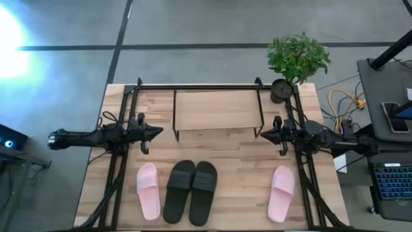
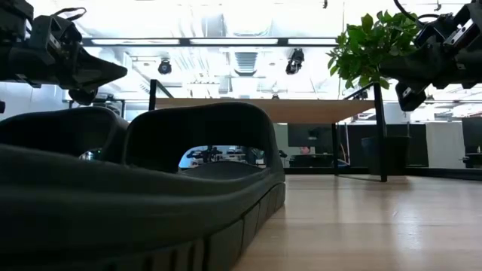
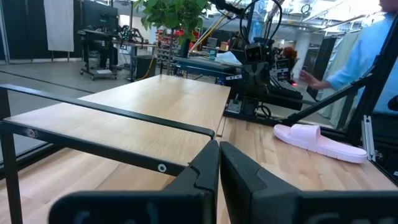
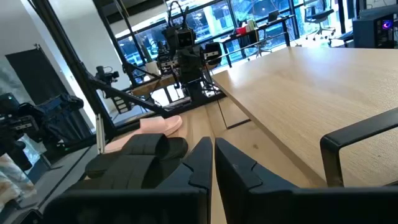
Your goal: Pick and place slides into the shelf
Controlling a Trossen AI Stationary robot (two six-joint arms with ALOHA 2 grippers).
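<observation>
The shelf [image 1: 215,109], a low black-framed rack with a light wood top, stands on its legs at the table's far middle. Four slides lie sole-down along the near edge: a pink one [image 1: 148,190], the black pair [image 1: 178,191] [image 1: 203,191], and a second pink one [image 1: 281,192] off to the right. My left gripper [image 1: 159,132] hovers shut just left of the shelf, pointing right. My right gripper [image 1: 259,134] hovers shut just right of it, pointing left. Both are above the table and hold nothing. In the low view the black pair [image 2: 151,188] fills the foreground.
A potted plant [image 1: 297,58] stands at the table's far right corner. Black arm-mount rails run along both table sides. Bare wood lies between the shelf and the slides. A person in a light blue sleeve [image 3: 367,50] stands beyond the table's right side, by a desk with a laptop.
</observation>
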